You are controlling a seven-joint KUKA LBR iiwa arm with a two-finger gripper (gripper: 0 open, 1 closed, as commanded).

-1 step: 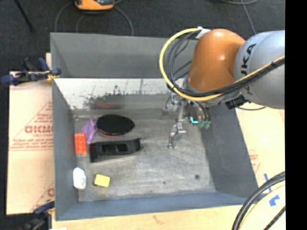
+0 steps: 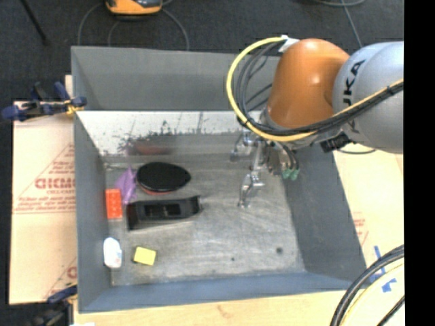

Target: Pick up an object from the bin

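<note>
My gripper (image 2: 245, 170) hangs over the bare floor in the right middle of the bin, its two metal fingers apart and nothing between them. The nearest loose thing is a black rectangular holder (image 2: 163, 211) with two recesses, lying to the gripper's left. Just behind it rests a black oval disc (image 2: 163, 176). Both lie clear of the fingers.
Along the bin's left wall lie a purple piece (image 2: 126, 182), an orange brick (image 2: 113, 204), a small white bottle (image 2: 113, 252) and a yellow block (image 2: 144, 255). The arm with its orange cover and cables hangs over the bin's back right.
</note>
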